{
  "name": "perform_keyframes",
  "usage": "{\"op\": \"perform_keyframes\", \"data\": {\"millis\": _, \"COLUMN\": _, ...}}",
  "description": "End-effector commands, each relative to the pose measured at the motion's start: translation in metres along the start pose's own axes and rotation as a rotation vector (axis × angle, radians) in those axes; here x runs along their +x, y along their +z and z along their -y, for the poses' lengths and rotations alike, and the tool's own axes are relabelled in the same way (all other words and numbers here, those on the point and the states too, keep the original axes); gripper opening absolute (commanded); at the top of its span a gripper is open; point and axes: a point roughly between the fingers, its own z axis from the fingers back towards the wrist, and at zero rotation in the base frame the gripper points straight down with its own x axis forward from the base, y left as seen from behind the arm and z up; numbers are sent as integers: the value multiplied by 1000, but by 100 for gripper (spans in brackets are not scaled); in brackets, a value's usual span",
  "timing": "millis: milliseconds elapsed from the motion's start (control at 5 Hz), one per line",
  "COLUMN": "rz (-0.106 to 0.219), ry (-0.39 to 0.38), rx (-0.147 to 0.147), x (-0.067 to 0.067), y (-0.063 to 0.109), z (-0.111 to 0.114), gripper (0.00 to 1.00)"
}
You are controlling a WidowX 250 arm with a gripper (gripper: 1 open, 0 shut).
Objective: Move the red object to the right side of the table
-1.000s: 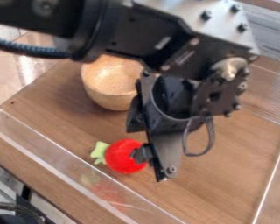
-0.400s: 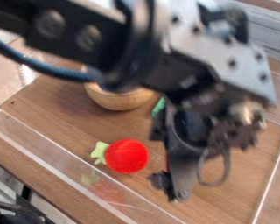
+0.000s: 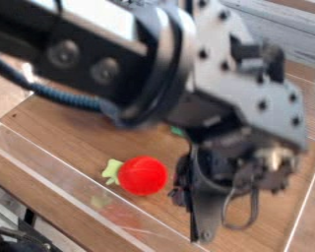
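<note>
The red object (image 3: 142, 175) is a small bright-red ball with a green leafy tip on its left. It lies on the brown wood-grain table (image 3: 55, 138), near the front-left clear wall. My gripper (image 3: 200, 219) points steeply down just right of the red object and apart from it. Its dark fingers are blurred and look drawn together, with nothing between them. The big black arm fills the upper middle of the view.
A low clear plastic wall (image 3: 68, 202) runs along the table's near-left edge. A scrap of green (image 3: 176, 130) shows behind the wrist. Bare wood lies right of the gripper toward the far right edge (image 3: 305, 148).
The gripper has slid right and down, off the red object, and its fingers have come together. The red object has stayed put. The arm now hides the wooden bowl.
</note>
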Motion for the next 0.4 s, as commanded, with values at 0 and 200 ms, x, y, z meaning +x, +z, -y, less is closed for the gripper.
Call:
{"op": "perform_keyframes", "data": {"millis": 0, "rz": 24, "ry": -5, "rx": 14, "x": 4, "y": 0, "z": 0, "gripper": 0}}
{"op": "perform_keyframes", "data": {"millis": 200, "rz": 35, "ry": -21, "rx": 19, "x": 5, "y": -3, "z": 2, "gripper": 0}}
